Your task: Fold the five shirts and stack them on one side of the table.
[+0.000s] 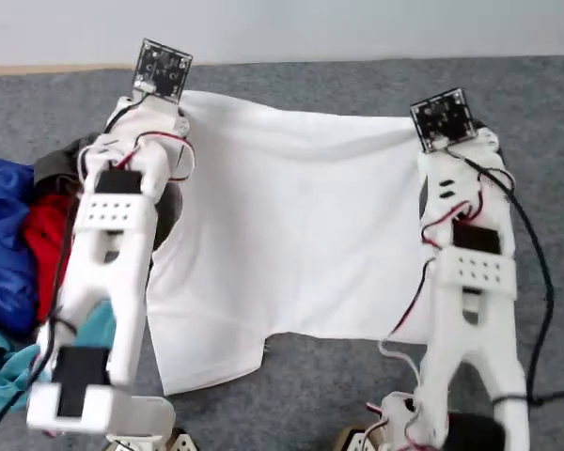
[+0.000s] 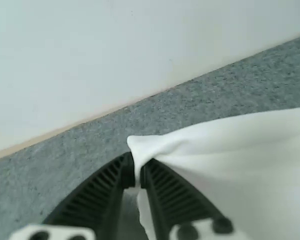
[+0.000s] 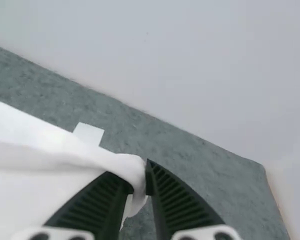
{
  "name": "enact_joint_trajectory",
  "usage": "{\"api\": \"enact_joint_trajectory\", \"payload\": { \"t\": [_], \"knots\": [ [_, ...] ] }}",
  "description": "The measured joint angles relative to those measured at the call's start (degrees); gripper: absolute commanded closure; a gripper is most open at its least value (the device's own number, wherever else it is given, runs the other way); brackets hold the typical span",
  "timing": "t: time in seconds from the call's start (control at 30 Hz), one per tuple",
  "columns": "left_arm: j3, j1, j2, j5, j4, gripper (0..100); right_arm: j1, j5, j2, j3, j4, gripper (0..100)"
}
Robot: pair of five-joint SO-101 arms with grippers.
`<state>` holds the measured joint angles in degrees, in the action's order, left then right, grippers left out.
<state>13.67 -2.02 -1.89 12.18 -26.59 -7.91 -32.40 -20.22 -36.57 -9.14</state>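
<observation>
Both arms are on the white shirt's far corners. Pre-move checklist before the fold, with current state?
1. Left gripper shut on a far corner of the white shirt: ok.
2. Right gripper shut on the other far corner: ok.
3. Far edge fairly straight between the two grips: ok.
4. White shirt apart from the pile of coloured shirts: cannot tell, the left arm covers that border.
5. Bare table beyond the near hem: ok.
</observation>
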Motion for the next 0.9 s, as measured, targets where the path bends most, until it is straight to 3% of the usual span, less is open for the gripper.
{"api": "enact_joint_trajectory", "payload": {
  "t": [0.27,0.47,0.7,0.9],
  "knots": [
    [-18.73,0.0,-16.0,0.0,0.09,100,0.09,0.0,14.42,15.03,1.05,98.9],
    [-30.95,-0.09,-20.66,0.0,-8.35,100,1.58,0.0,17.93,19.43,0.7,98.9],
    [-39.21,-0.09,-20.66,0.0,-27.96,100,2.29,0.0,17.41,19.87,-11.52,98.9],
    [-45.63,-0.09,-20.66,2.73,-52.22,100,2.29,0.0,12.22,19.87,-24.97,98.9]
  ]
}}
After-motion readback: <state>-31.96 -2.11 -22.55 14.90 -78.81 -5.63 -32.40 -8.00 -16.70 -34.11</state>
